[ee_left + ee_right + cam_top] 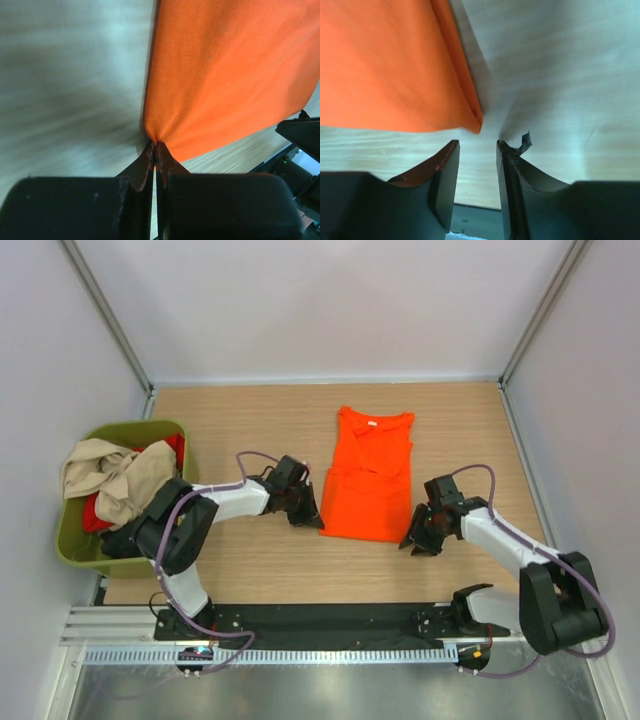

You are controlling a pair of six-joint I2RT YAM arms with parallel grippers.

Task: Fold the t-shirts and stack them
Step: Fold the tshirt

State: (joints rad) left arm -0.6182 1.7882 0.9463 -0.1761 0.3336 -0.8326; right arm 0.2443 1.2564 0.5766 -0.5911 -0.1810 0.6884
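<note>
Left claw (156, 146) pinching orange t-shirt (370, 490) corner, right claw (477, 145) parted beside it, green tub (140, 426) of shirts (105, 480) leftward.

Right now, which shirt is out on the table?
The orange t-shirt, lying flat; the beige shirt and red shirt are bunched in the green tub.

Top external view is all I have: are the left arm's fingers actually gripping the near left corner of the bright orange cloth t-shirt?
Observer: Yes; the left wrist view shows the left fingers shut on the bright orange cloth t-shirt, cloth puckering into them.
Operator: And the other side?
Observer: The right wrist view shows the right fingers open; the shirt's other near corner lies just ahead, not between them.
</note>
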